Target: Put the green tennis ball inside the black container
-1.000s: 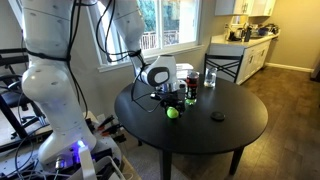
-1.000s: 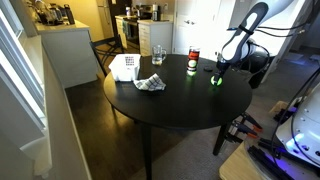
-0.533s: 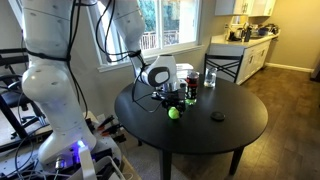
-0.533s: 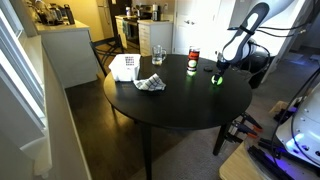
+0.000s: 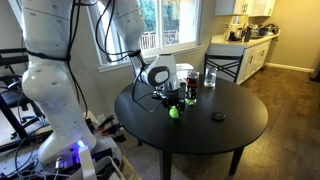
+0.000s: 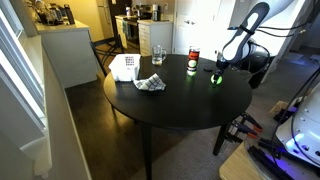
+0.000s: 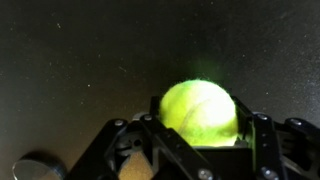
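Observation:
The green tennis ball (image 7: pixel 198 105) fills the middle of the wrist view, with a finger pressed against each side of it. My gripper (image 7: pixel 200 120) is shut on the ball, which still rests on the dark round table (image 5: pixel 230 135). Both exterior views show the ball (image 5: pixel 173 112) (image 6: pixel 214 80) under the gripper (image 5: pixel 172 104) (image 6: pixel 215 74), near the table's edge. The black container (image 5: pixel 190 87) (image 6: pixel 193 63) stands upright a short way beyond the ball, apart from the gripper.
A clear drinking glass (image 5: pixel 210 77) (image 6: pixel 158 54) stands behind the container. A flat black disc (image 5: pixel 218 117) lies on the table, and a round dark object (image 7: pixel 35 168) shows low in the wrist view. A white box (image 6: pixel 125 67) and crumpled cloth (image 6: pixel 150 83) lie at the far side.
The jaws have come together onto the tennis ball. The arm and the ball stay where they were.

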